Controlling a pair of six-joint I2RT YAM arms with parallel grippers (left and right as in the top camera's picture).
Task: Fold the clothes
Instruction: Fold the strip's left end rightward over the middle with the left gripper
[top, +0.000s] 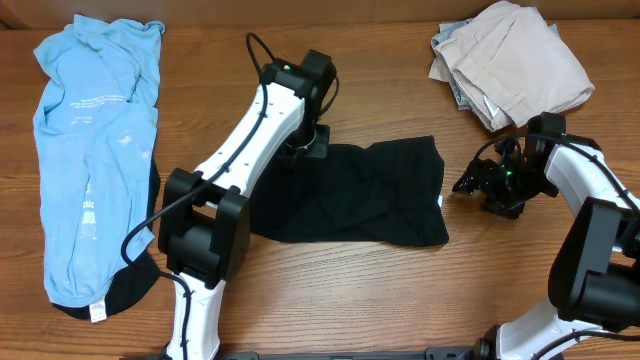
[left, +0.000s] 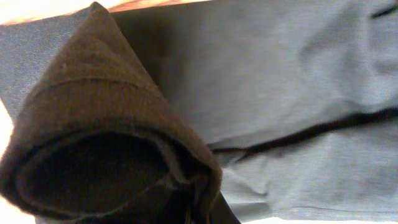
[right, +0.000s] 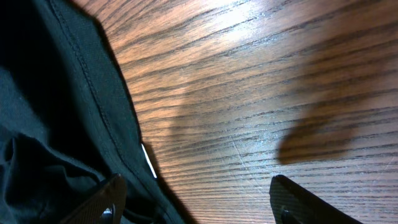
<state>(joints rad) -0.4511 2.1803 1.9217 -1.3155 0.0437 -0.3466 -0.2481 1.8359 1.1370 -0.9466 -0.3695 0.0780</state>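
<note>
Centrally, left gripper (top: 303, 143) pinching black garment (top: 380, 195), right gripper (right: 199, 202) wide open, empty, blue T-shirt (top: 95, 150) print unreadable.

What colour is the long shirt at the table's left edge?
Light blue shirt with faint white print; overhead view shows it best.

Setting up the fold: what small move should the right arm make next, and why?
Probably slide the right gripper slightly toward the black garment and close on its hem by the white tag: its jaws stand open, one finger over the hem, the other over the table.
</note>
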